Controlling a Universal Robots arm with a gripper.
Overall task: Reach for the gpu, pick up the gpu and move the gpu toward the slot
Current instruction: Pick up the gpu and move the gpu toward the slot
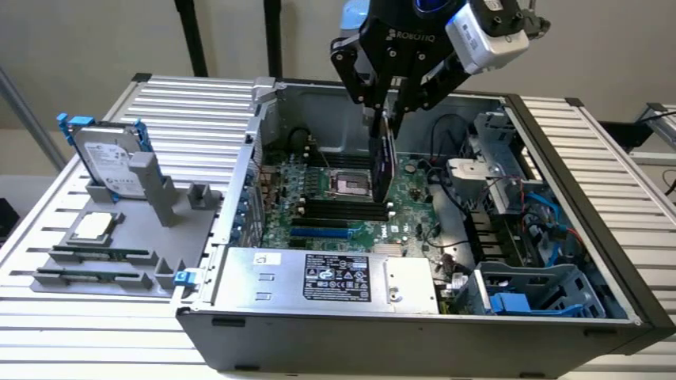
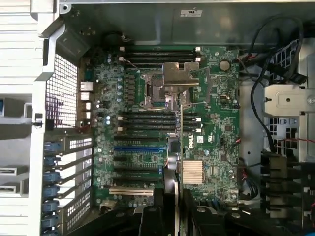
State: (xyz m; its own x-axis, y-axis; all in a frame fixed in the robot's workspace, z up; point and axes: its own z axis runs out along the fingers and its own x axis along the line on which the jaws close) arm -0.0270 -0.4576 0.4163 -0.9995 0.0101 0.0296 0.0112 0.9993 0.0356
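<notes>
Fingers (image 1: 387, 107): closed on the gpu's top edge.
Gpu (image 1: 387, 162): held edge-on, hanging over the motherboard (image 1: 317, 202) inside the case (image 1: 423, 324), seemingly not yet seated.

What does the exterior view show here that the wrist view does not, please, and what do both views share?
Only the exterior view has the whole grey holder tray at its left, outside the case, carrying the hard drive and memory sticks, plus the power supply and the outside of the computer case. Only the wrist view has the heatsink and the expansion-slot brackets seen from straight above. Both share the gripper, shut on the gpu, which hangs edge-on above the motherboard.
</notes>
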